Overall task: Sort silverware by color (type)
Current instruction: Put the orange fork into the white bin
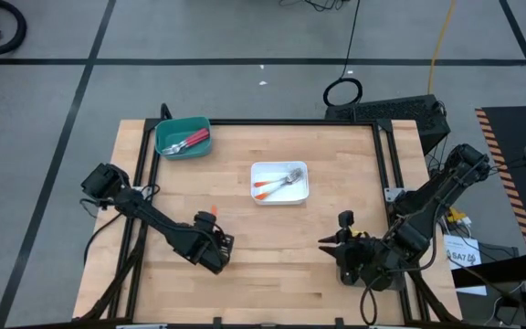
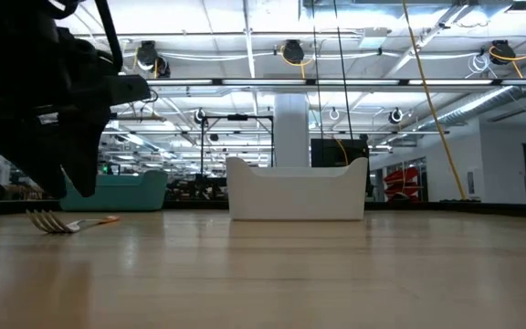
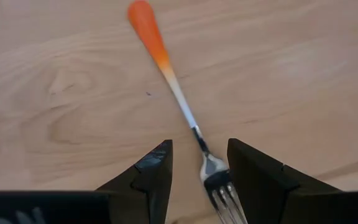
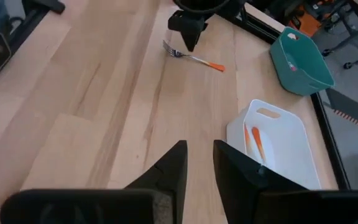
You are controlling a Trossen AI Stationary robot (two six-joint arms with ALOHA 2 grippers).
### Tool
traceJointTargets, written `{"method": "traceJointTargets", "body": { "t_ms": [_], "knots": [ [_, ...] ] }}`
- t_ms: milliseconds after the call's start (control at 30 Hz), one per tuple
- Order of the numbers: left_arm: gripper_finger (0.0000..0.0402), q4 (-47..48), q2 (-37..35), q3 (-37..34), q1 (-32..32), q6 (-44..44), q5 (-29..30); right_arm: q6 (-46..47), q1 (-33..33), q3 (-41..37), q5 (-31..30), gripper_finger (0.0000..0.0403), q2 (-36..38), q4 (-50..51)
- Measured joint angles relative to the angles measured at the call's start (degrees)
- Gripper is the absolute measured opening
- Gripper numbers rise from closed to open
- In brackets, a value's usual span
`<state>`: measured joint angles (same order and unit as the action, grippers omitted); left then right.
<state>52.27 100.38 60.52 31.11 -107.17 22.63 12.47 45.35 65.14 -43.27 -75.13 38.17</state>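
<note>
I see a pale wood-grain counter (image 1: 272,247). The fork (image 3: 178,96) under my black left claw (image 3: 199,180) has an orange handle fading to white, then a silver head. The white tray (image 1: 279,182) holds orange-handled forks (image 1: 272,185); the teal tray (image 1: 183,136) holds red-handled ones (image 1: 190,141). My right claw (image 4: 199,163) is black.

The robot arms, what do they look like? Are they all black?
Mostly, yes. The left arm and right arm are dark, jointed, chunky links. Each ends in a gripper with two flat, wedge-shaped black fingers: the left gripper and the right gripper. Black cables trail under the left arm.
</note>
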Motion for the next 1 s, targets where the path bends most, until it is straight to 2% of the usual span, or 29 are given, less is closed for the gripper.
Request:
{"method": "traceJointTargets", "body": {
  "t_ms": [233, 633, 833, 1000],
  "knots": [
    [0.0161, -5.0, 1.9, 0.0, 0.0, -0.5, 1.2, 4.3, 0.1, 0.0, 0.2, 0.0075, 0.0, -0.1],
    [0.0161, -4.5, 5.0, 0.0, -2.3, 1.2, 0.9, 4.5, 0.1, 0.0, 0.2, 0.0075, 0.0, -0.2],
    [0.0161, -6.8, 4.9, 0.0, -2.3, 5.7, 0.9, 4.3, 0.1, 0.0, 0.1, 0.0075, 0.0, -0.2],
    [0.0161, -10.4, 4.9, 0.0, -2.3, 14.9, 2.0, 4.4, 0.1, 0.0, 0.2, 0.0075, 0.0, -0.2]
  ]
}}
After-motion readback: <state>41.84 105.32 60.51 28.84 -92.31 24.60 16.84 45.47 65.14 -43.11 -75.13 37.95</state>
